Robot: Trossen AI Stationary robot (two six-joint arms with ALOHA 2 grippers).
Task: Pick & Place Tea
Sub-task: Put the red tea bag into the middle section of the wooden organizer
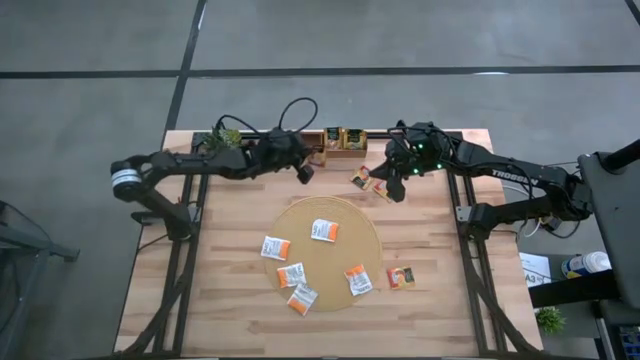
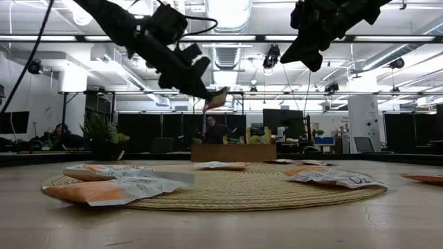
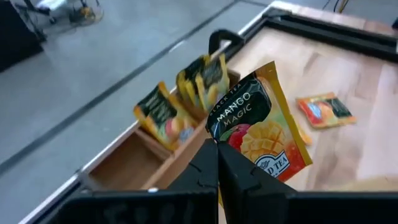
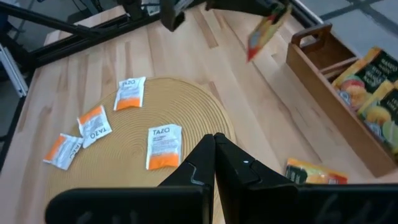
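Note:
My left gripper [image 1: 305, 173] hangs above the table just short of the wooden tray [image 1: 335, 138] at the far edge. It is shut on a dark green and orange tea sachet [image 3: 261, 130]. Several green sachets [image 3: 202, 78] stand in the tray's right compartments; its left compartment [image 3: 134, 163] shows bare wood. My right gripper [image 1: 398, 190] is shut and holds nothing, raised over two orange sachets [image 1: 364, 179] that lie flat on the table. Several white-and-orange sachets [image 1: 324, 230] lie flat on the round woven mat [image 1: 322, 215]. My left gripper pinches the sachet's dark edge [image 3: 225, 132], near one corner, between its two fingertips. The fingers slant down toward the right. The sachet sticks out past the fingertips [image 2: 216, 99], tilted and lifted clear of table and tray.
One orange sachet [image 1: 401, 277] lies on the bare wood right of the mat. A small plant [image 1: 226, 138] stands at the far left corner beside the tray. Black frame rails [image 1: 190, 250] run along both side edges of the table.

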